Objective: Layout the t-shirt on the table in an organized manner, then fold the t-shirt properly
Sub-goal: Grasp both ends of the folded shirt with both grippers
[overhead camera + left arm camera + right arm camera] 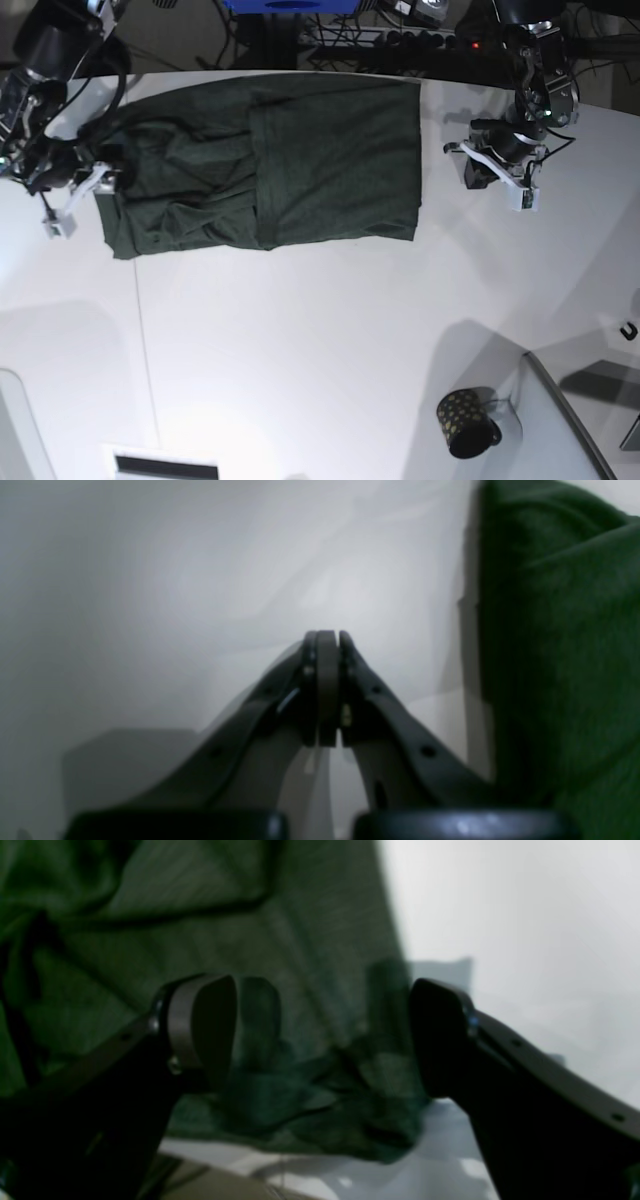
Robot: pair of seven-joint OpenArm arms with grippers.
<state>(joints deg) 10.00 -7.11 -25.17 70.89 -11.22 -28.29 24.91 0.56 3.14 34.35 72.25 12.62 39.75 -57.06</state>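
Note:
The dark green t-shirt lies spread along the far side of the white table, with its left part creased and bunched. At the shirt's left edge my right gripper stands open. In the right wrist view its fingers stand wide apart over the crumpled edge of the t-shirt, and nothing is clamped between them. My left gripper hovers just right of the shirt's right edge, apart from it. The left wrist view shows the left gripper shut and empty above the bare table, with the t-shirt off to the right.
A small dark gold-dotted mug stands near the front right, next to a grey tray-like panel. A thin dark seam runs down the table's left part. Cables and equipment line the back edge.

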